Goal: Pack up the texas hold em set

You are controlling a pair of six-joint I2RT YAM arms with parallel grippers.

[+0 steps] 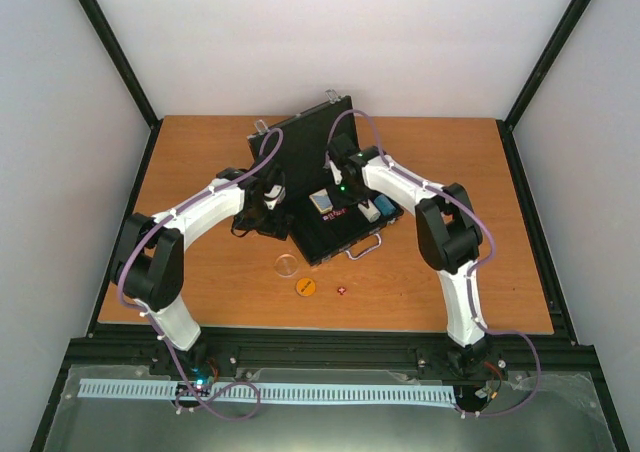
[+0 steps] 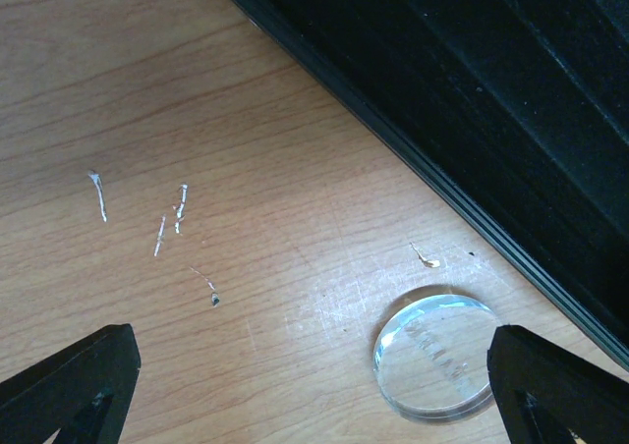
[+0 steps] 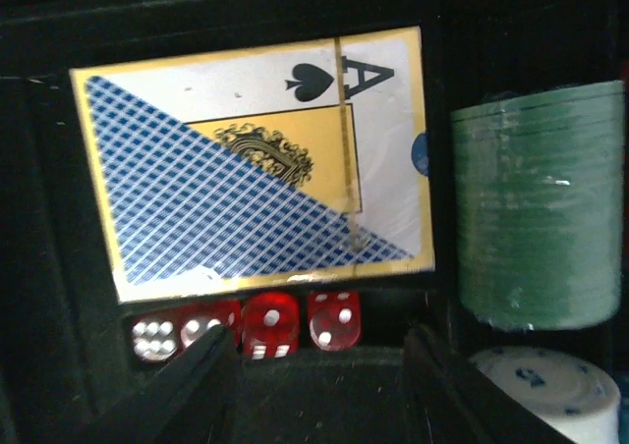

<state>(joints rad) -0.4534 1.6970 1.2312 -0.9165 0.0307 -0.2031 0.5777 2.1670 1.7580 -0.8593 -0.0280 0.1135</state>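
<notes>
Trouble could come from my right gripper (image 3: pixel 319 358). Its jaws stand apart with nothing between them, low over the row of red dice (image 3: pixel 246 326), and a careless dip could flick one out of its slot or catch the edge of the card box (image 3: pixel 256 159).

My left gripper (image 2: pixel 310 370) is spread wide over the table (image 2: pixel 197 90). The clear disc (image 2: pixel 435 354) lies flat and off-centre, close to one finger. If I close like this, I judge my fingers would pass above it rather than lift it.

The briefcase is open with its lid upright. Inside, the card box lies flat in its compartment, with four dice lined along its edge. A green chip stack (image 3: pixel 536 208) fills the channel beside it, next to a white one (image 3: pixel 545 390). Outside on the table, with the clear disc, are an orange disc (image 1: pixel 306 287) and one loose die (image 1: pixel 344 291).
</notes>
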